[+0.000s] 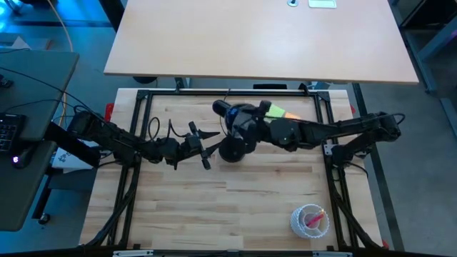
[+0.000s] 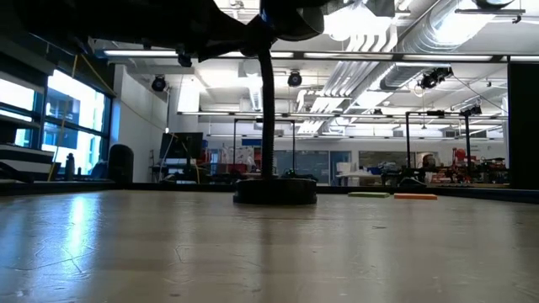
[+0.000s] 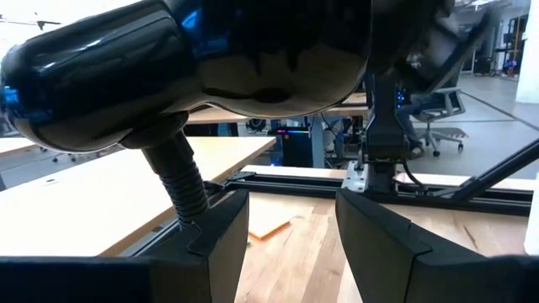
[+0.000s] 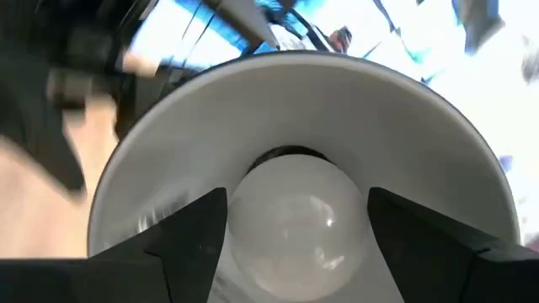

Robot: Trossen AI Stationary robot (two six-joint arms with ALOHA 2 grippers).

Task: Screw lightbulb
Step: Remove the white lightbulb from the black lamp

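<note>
Overhead view: the lamp [image 1: 239, 128] stood at the centre of the wooden table [image 1: 235, 207], its round base [image 1: 233, 150] just below its dark head. The right gripper [image 1: 251, 130] reached in from the right of the frame to the lamp head. The left gripper [image 1: 207, 148] lay just left of the base, jaws parted with nothing between them. A clear cup [image 1: 310, 220] with pink contents stood at the lower right, well apart from both arms; a green and orange item [image 1: 280, 113] lay at upper centre, beside the lamp head.

Right wrist view: the lightbulb [image 4: 295, 220] sat at the centre of the white inner shade [image 4: 168, 160] of the lamp head, between the two dark fingers [image 4: 189, 240], which stood wide on either side of its globe (contact with the glass could not be confirmed).

Left wrist view: the glossy black lamp head [image 3: 194, 59] filled the upper frame, with its ribbed neck [image 3: 181, 181] running down beside the left fingers [image 3: 223, 236].

Low view: the lamp stem [image 2: 267, 114] rose from the base [image 2: 275, 191] at mid-frame.
</note>
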